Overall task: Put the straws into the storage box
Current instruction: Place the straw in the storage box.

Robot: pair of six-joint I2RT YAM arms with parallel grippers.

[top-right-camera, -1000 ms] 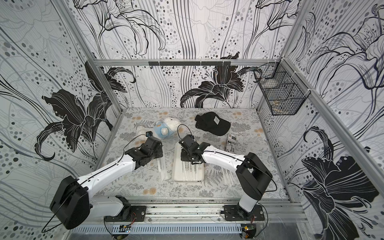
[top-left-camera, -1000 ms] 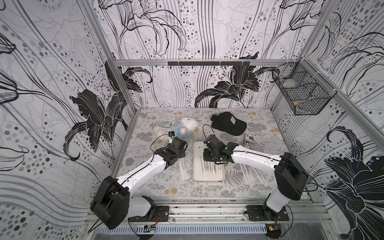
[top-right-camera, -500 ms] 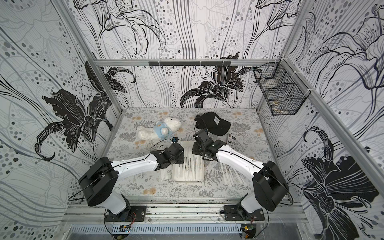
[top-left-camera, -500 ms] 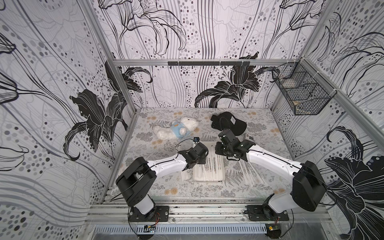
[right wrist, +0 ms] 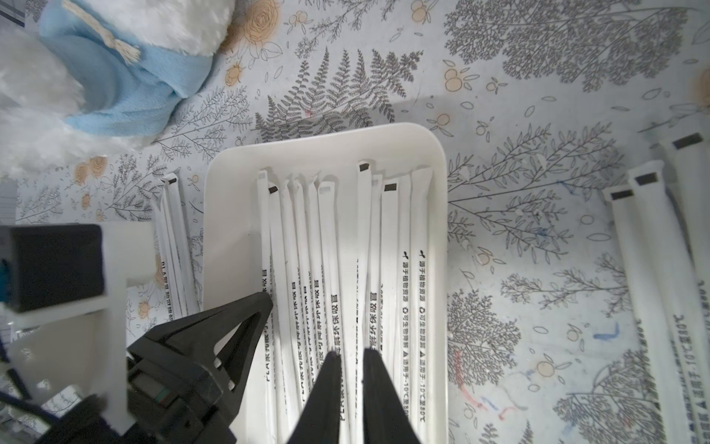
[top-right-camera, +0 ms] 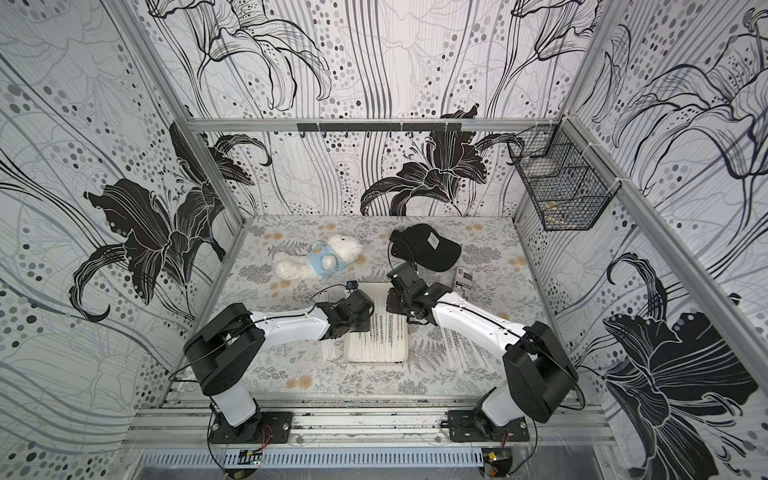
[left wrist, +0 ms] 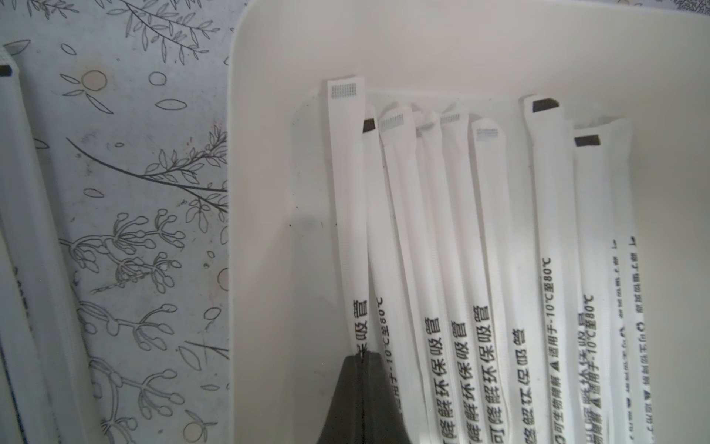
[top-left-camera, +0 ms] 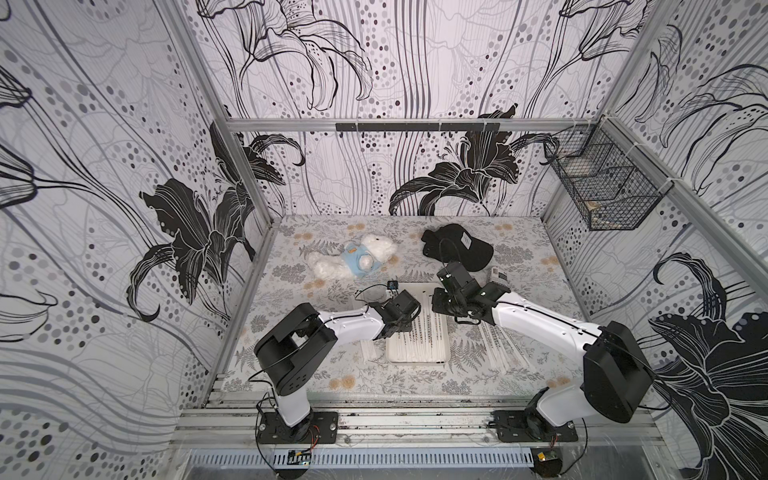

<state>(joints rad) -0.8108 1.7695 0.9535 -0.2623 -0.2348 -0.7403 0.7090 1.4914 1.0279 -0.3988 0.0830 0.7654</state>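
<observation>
The storage box [top-left-camera: 417, 360] [top-right-camera: 376, 360] is a shallow white tray in the middle of the table, and several printed straws [top-left-camera: 419, 340] [right wrist: 296, 238] lie lengthwise in it. Loose straws lie left [top-left-camera: 368, 349] and right [top-left-camera: 498, 345] of it. My left gripper [left wrist: 362, 355] [top-left-camera: 402, 328] is low over the tray's left side. It is shut on the leftmost straw [left wrist: 345, 192], which runs out from its tips. My right gripper [right wrist: 351, 355] [top-left-camera: 438, 309] hangs above the tray with a narrow gap between its fingers. Only straws lying in the tray show through that gap.
A white plush toy in a blue shirt [top-left-camera: 353, 259] lies at the back left. A black cap [top-left-camera: 457, 249] and a small printed packet [top-left-camera: 498, 276] lie behind the tray. A black wire basket [top-left-camera: 602, 187] hangs on the right wall.
My left arm has swung right, from the loose straws left of the tray to over the tray's left side. My right gripper has drawn back toward the tray's far right end.
</observation>
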